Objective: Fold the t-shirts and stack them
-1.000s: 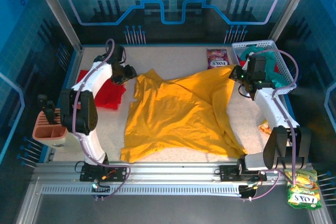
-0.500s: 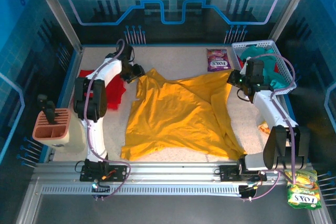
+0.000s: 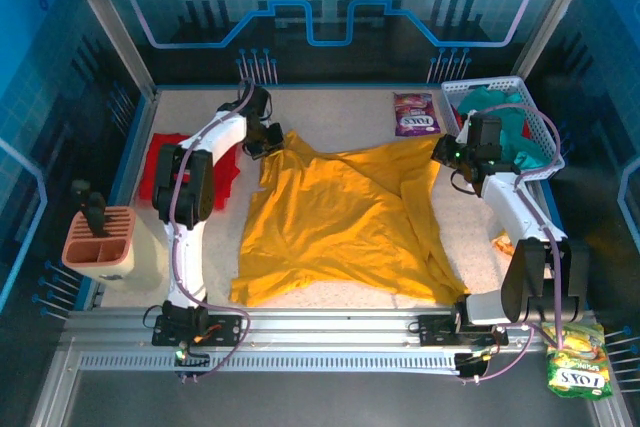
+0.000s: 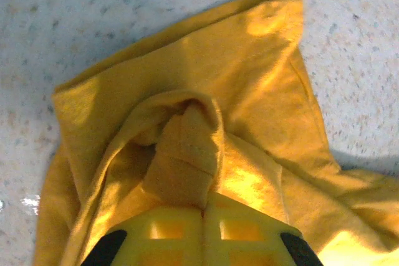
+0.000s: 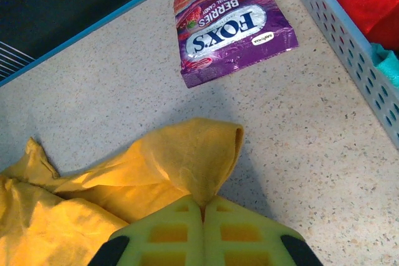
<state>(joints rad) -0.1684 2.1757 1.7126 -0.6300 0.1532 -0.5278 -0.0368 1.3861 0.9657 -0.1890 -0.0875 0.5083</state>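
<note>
Cloth is nipped in both claws. The left claw [image 4: 202,207] is closed tight on a bunched fold of the mustard-yellow t-shirt [image 3: 340,217] at its far left corner, and the fabric rises in a small hooded ridge just ahead of the jaws. The right claw [image 5: 202,207] is likewise clamped on the shirt's far right corner, where a rounded flap curls over just beyond its tips. Between the two, the shirt lies spread across the middle of the speckled tabletop [image 3: 330,112], creased along diagonal folds and rumpled at its near edge. A red t-shirt [image 3: 150,167] lies folded beside the left arm. Teal t-shirts [image 3: 508,109] sit in the white basket [image 3: 485,82] at the far right, near a purple packet [image 5: 230,23].
</note>
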